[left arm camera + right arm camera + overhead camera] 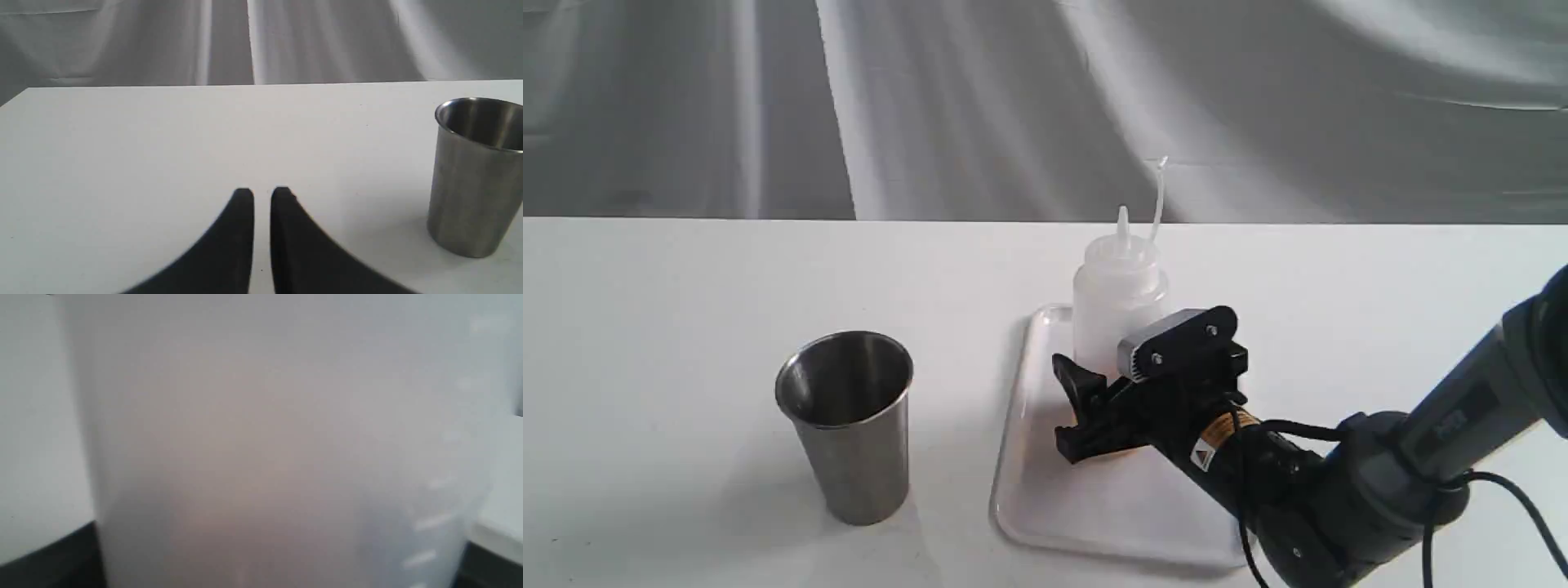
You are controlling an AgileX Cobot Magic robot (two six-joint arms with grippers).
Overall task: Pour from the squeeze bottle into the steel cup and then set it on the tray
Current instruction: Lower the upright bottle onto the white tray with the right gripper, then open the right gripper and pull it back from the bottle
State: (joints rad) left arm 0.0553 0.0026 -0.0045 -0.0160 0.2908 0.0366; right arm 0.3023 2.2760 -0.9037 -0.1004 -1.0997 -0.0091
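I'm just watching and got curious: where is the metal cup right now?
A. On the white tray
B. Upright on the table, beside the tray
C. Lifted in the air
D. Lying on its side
B: the cup stands upright with its base on the table, to one side of the tray and not touching it.
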